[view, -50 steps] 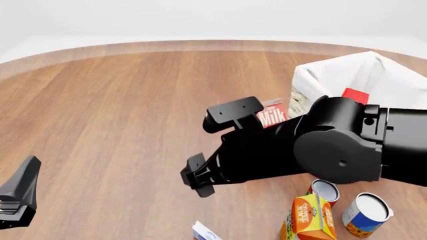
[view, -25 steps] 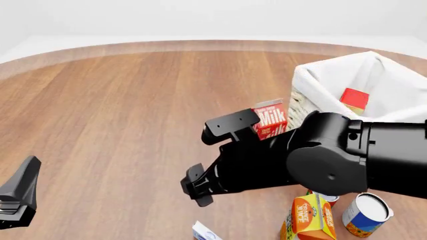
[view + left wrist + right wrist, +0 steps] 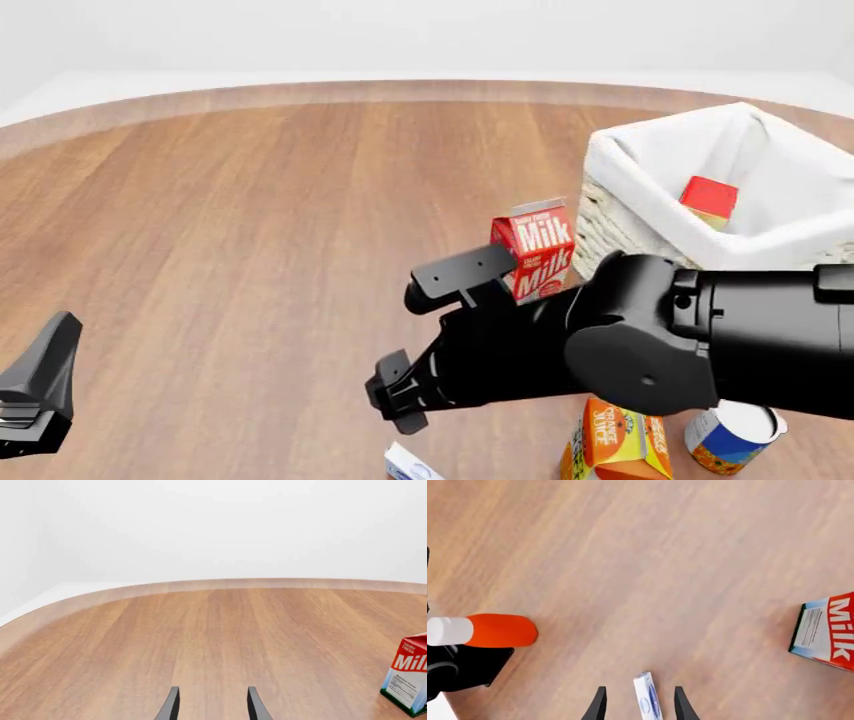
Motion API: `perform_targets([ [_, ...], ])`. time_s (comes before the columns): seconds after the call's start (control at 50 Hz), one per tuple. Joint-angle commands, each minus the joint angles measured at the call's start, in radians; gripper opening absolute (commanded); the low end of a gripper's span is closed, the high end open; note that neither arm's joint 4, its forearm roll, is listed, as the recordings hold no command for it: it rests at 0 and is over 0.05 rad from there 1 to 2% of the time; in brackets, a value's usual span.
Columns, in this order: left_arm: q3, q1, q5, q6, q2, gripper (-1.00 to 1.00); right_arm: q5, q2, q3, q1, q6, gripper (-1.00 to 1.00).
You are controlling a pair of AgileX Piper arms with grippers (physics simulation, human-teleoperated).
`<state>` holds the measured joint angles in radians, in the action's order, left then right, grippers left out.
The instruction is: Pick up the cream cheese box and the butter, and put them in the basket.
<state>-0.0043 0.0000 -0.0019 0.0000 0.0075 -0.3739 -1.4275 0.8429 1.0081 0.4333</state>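
Right gripper, fingers apart, is above the cream cheese box; left gripper is sitting parted over bare table.

A large square wicker basket with white cloth lining stands at the table's far right. Inside it, a red box of butter leans against the lining, mostly hidden. A small white cream cheese box with a bluish mark lies on the wood near the table's front edge.
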Motion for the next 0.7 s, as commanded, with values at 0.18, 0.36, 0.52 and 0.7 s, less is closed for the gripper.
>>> perform_targets([
  [0.18,0.000,0.000,0.000,0.000,0.000,1.00,0.031,-0.021,-0.038,0.011,0.022,1.00],
  [0.36,0.000,0.000,0.000,0.000,0.000,1.00,0.045,-0.031,-0.055,0.007,0.021,1.00],
  [0.52,0.000,0.000,0.000,0.000,0.000,1.00,0.033,-0.032,-0.051,-0.013,0.000,1.00],
  [0.7,0.000,0.000,0.000,0.000,0.000,1.00,0.077,-0.060,-0.081,-0.001,0.021,1.00],
])
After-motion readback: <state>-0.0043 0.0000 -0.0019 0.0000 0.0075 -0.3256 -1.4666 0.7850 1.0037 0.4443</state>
